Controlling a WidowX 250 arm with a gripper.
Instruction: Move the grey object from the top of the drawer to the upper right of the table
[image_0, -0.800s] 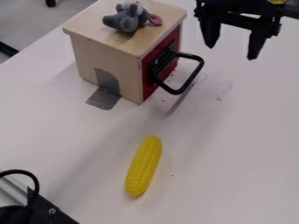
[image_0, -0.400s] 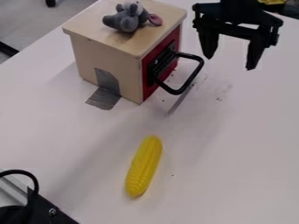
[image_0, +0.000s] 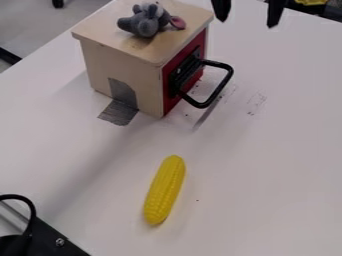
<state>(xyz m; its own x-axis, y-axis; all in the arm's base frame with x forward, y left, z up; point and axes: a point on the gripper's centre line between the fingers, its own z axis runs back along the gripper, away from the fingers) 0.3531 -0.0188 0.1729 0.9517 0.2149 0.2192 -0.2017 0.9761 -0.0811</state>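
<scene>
And here the grey plush toy (image_0: 142, 24) is seen resting on the flat wooden top of the drawer unit (image_0: 120, 65), its pink ear (image_0: 177, 22) turned to the right; no part of it is touched by the gripper (image_0: 246, 23). The fingers (image_0: 276, 12) are held well apart with nothing between them, pointed down at the far edge, to the right of the unit, a pose that would suit a grasp from above once they are brought left over the toy. The unit itself looks to be anchored to the counter (image_0: 254, 165) by grey tape (image_0: 120, 112) at its foot, presumably so that it won't be shoved if its top is bumped. Out to the right juts the black handle (image_0: 217, 90), which could be snagged if the toy were carried too low, so a lift before the sideways move is called for. The yellow corn (image_0: 164, 190) is laid well apart on the near side, safely off the likely route. The move to the far right is yet to be made, it seems, with the pick-up due first.
</scene>
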